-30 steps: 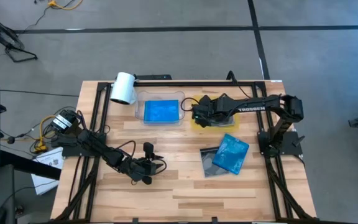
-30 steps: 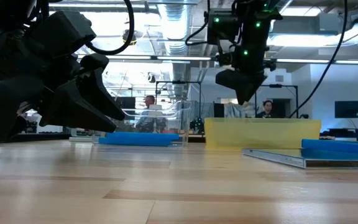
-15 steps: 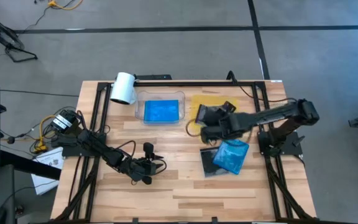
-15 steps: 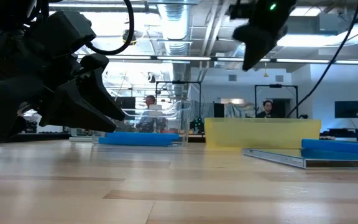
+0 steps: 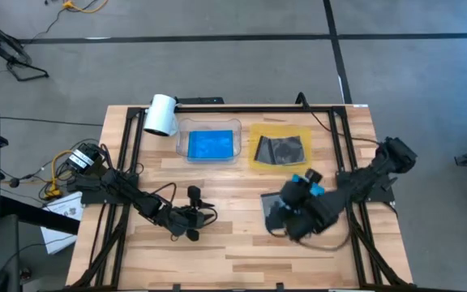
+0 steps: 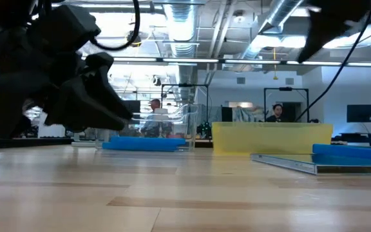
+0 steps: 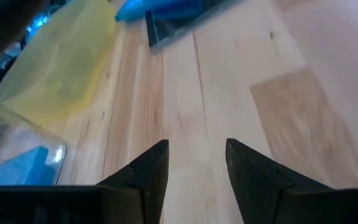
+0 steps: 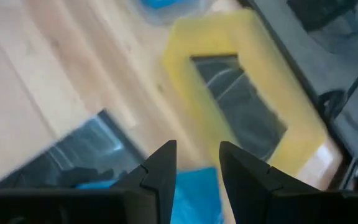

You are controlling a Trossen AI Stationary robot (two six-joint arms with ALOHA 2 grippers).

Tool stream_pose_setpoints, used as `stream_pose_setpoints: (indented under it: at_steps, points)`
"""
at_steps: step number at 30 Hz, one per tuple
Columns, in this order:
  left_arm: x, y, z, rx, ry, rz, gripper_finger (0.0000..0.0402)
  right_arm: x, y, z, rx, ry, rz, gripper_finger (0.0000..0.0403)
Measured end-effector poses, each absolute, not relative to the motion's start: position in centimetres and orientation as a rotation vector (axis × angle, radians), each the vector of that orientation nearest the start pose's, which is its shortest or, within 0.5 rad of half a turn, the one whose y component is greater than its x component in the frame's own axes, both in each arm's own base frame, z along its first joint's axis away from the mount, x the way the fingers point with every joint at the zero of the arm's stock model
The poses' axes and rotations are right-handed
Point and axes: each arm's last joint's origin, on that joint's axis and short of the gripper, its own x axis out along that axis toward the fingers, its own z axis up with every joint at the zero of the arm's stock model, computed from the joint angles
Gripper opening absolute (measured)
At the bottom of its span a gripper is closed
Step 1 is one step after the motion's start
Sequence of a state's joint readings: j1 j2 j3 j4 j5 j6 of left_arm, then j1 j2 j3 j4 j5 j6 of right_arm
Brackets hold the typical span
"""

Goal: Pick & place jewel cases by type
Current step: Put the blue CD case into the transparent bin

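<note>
One blue jewel case [image 5: 209,145] lies flat in the clear tray [image 5: 182,146]. A grey-clear case with a dark disc [image 5: 280,150] lies in the yellow tray [image 5: 258,134]. Near the table's right side, a blue case [image 5: 305,182] lies overlapping a grey-clear case [image 5: 271,205], both largely hidden under my right arm. My right gripper [image 8: 196,147] hovers open and empty above this pile. In its wrist view I see the grey case [image 8: 86,149] and the blue one [image 8: 191,186] below. My left gripper [image 7: 197,144] waits open and empty, low over the table's near-left part [image 5: 191,215].
A white cylinder [image 5: 161,114] lies at the far-left corner beside the clear tray. Bare wood stretches along the near edge [image 5: 233,259] and between the two arms. In the low view, people show in the room far behind the yellow tray [image 6: 272,136].
My right gripper has swung away from above the yellow tray toward the table's near edge and now hangs over the pile of cases. This has uncovered the grey-clear case lying in the yellow tray.
</note>
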State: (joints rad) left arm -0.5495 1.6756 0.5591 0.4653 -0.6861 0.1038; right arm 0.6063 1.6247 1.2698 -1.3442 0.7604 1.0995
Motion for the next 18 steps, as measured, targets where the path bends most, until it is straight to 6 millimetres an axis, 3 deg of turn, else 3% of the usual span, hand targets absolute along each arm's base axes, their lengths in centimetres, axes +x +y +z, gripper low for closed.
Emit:
stream_pose_setpoints:
  at_steps: [3, 6, 11, 18]
  points:
    - [25.2, -13.3, 12.2, 0.470, 0.490, 0.099, 0.0153, 22.5, 15.8, 23.6, -0.073, 0.980, -0.771, 0.0117]
    - [25.4, -13.4, 12.7, 0.467, 0.444, 0.093, 0.0153, 21.0, 17.0, 20.9, -0.009, 1.003, -0.838, 0.0117]
    - [25.7, -13.5, 13.1, 0.467, 0.398, 0.094, 0.0153, 19.2, 17.6, 17.0, 0.049, 0.993, -0.995, 0.0117]
    - [25.9, -13.1, 13.2, 0.443, 0.394, 0.117, 0.0153, 18.1, 16.5, 16.1, 0.206, 0.918, -1.129, 0.0117]
